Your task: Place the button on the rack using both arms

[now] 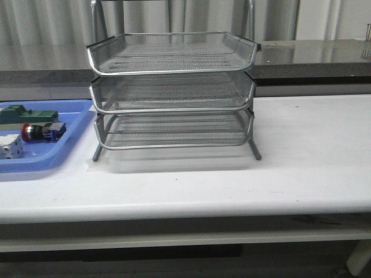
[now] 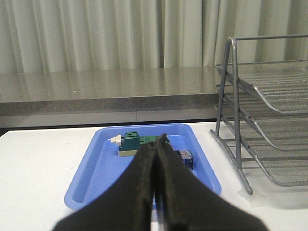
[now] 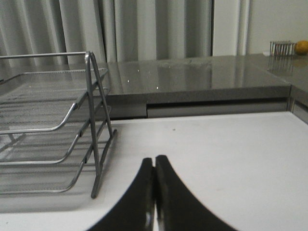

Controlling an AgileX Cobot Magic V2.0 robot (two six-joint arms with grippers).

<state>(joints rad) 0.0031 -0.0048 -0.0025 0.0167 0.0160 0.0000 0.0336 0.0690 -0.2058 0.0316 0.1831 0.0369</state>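
The button [image 1: 42, 131], red-headed with a black-and-blue body, lies on its side in the blue tray [image 1: 72, 147] at the table's left. In the left wrist view only its blue end [image 2: 186, 159] shows past my fingers. The three-tier silver wire rack [image 1: 173, 92] stands mid-table, all tiers pushed in; it also shows in both wrist views [image 2: 269, 125] [image 3: 53, 125]. My left gripper [image 2: 157, 143] is shut with nothing in it, hanging short of the tray. My right gripper [image 3: 154, 160] is shut and holds nothing, over bare table right of the rack. Neither arm shows in the front view.
The blue tray also holds a green block [image 1: 28, 114] [image 2: 131, 143] and a white cube [image 1: 11, 146]. A grey counter [image 1: 313, 55] runs behind the table. A small wire holder and a yellow fruit [image 3: 301, 46] sit far off on it.
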